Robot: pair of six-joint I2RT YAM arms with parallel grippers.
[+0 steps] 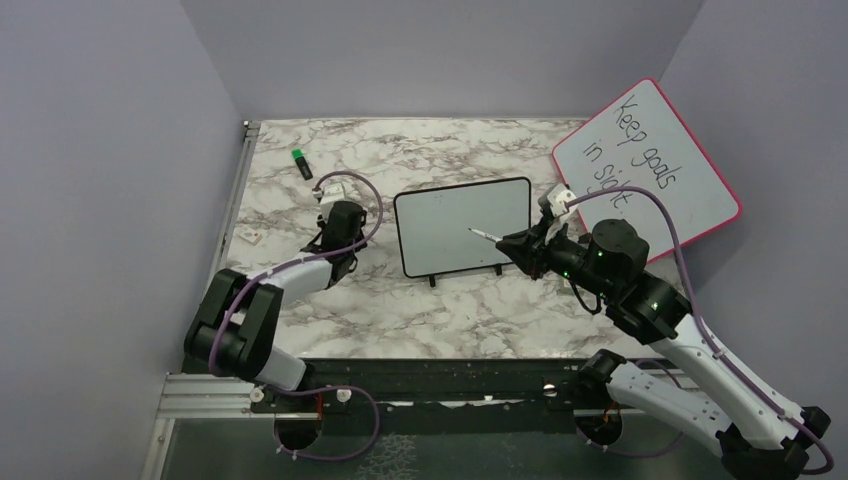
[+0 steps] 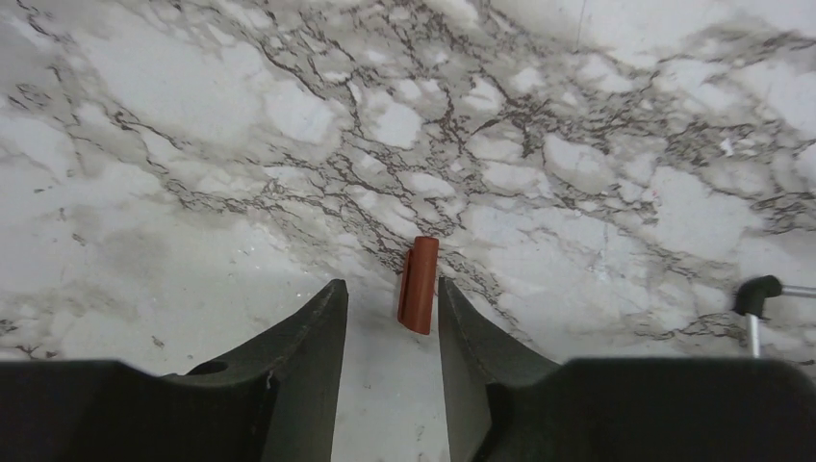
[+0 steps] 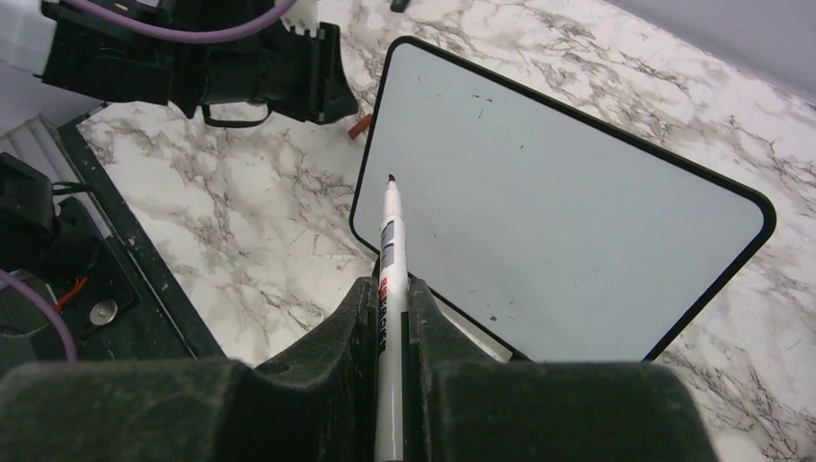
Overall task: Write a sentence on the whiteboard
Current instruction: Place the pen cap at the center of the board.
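The whiteboard (image 1: 460,225) stands on small black feet mid-table, its white face (image 3: 558,212) bare apart from a few specks. No sentence shows on it. My right gripper (image 1: 520,245) is shut on a white marker (image 3: 390,250), whose dark tip (image 1: 472,231) hovers over the board's right half. Left of the board, my left gripper (image 1: 340,228) hangs low over the marble. Its jaws (image 2: 390,289) stand apart. A reddish-brown marker cap (image 2: 419,284) lies on the table between them, close against the right finger (image 2: 471,327).
A larger pink-framed board (image 1: 650,160) with black handwriting leans at the back right. A green and black pen-like item (image 1: 302,163) lies at the back left. A small white scrap (image 1: 248,236) sits near the left edge. Purple walls enclose the table.
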